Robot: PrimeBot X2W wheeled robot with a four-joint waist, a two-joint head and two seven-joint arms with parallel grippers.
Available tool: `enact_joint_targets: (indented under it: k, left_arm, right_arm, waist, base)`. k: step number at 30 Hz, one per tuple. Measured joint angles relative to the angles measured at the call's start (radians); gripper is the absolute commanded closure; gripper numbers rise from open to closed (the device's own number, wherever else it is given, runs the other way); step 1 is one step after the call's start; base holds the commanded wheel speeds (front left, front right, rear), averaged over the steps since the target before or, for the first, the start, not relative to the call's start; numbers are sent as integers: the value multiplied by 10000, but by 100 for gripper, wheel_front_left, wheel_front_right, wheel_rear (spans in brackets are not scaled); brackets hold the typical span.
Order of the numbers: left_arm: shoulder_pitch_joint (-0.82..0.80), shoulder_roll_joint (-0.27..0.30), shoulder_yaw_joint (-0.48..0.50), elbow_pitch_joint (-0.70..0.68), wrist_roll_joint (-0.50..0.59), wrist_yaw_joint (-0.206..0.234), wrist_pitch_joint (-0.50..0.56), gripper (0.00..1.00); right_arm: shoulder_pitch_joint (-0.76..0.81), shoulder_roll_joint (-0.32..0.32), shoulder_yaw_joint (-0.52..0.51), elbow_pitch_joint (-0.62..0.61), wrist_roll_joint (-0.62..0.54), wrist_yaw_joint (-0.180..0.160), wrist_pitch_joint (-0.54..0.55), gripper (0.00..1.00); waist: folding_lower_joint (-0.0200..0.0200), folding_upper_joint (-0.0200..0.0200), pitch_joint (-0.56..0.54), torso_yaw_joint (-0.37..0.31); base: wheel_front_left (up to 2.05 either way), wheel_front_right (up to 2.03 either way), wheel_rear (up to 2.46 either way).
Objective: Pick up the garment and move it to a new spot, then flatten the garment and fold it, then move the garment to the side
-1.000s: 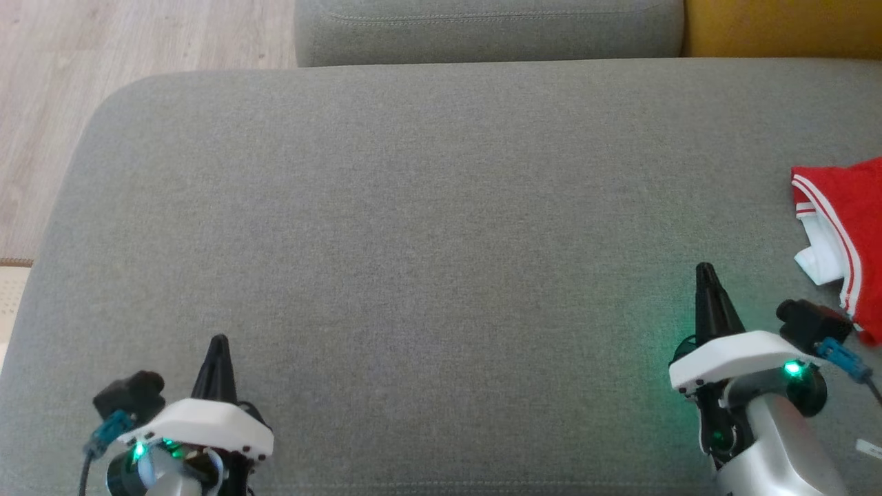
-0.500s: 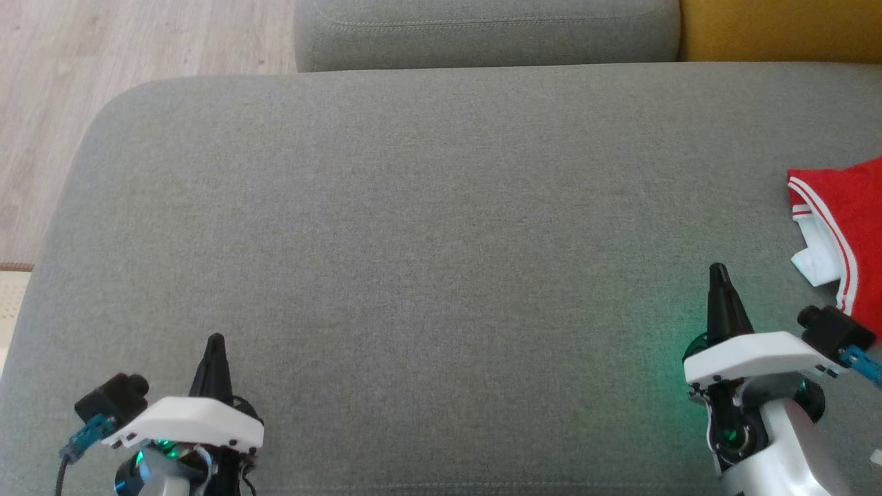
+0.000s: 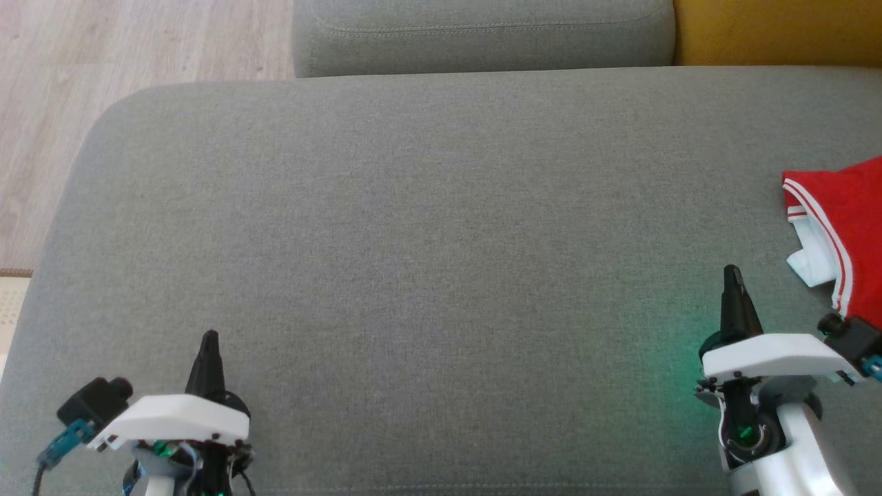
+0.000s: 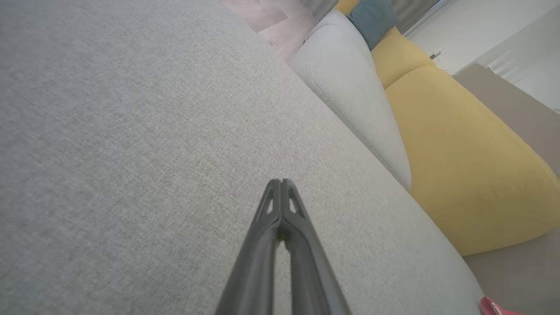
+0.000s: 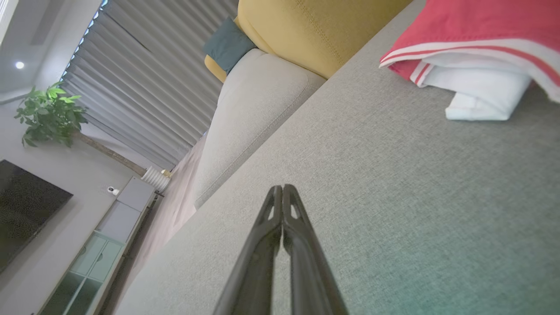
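Observation:
The garment (image 3: 851, 227) is red with white stripes and a white inner layer, lying folded at the right edge of the grey sofa seat (image 3: 427, 227). It also appears in the right wrist view as the garment (image 5: 477, 48) at the upper right, and as a red corner (image 4: 492, 307) in the left wrist view. My right gripper (image 3: 732, 274) is shut and empty, a short way to the garment's left and nearer me. My left gripper (image 3: 209, 339) is shut and empty at the lower left, far from the garment. Both pairs of fingers meet at the tips, left gripper (image 4: 280, 181) and right gripper (image 5: 282, 188).
A grey back cushion (image 3: 482, 34) and a yellow cushion (image 3: 778, 31) line the far side. Wooden floor (image 3: 83, 76) lies beyond the seat's left edge. A plant (image 5: 48, 113), blinds and a cabinet stand in the room.
Both grippers have moved slightly outward. The whole head view has shifted a little, so the camera has moved. The garment lies where it was.

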Motion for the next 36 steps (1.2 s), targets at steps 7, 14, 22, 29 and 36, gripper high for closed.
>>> enact_joint_targets:
  k: [7, 14, 22, 29, 36]
  left_arm:
    - [0, 4, 105, -100, -811, -31, 203, 100]
    - [0, 4, 146, -224, -1622, -121, 431, 100]
    - [-1, 8, 194, -324, -2548, -203, 654, 100]
    - [-3, 8, 320, -416, -3348, -291, 848, 100]
    - [-4, 13, 430, -518, -4163, -380, 1057, 100]
  right_arm:
    - [21, 0, -63, -255, 802, 0, 203, 100]
    - [317, 2, -163, -472, 1593, 0, 370, 100]
    - [383, 2, -303, -729, 2523, 0, 646, 100]
    - [416, 2, -362, -963, 3313, 0, 821, 100]
    - [643, 2, -441, -1206, 4103, 0, 1032, 100]
  waist:
    - [0, 0, -49, -17]
    - [0, 0, -99, -34]
    - [0, 0, -155, -53]
    - [0, 0, -204, -70]
    - [0, 0, -254, -88]
  base:
    - [0, 0, 0]
    - [0, 0, 0]
    - [0, 0, 0]
    - [0, 0, 0]
    - [0, 0, 0]
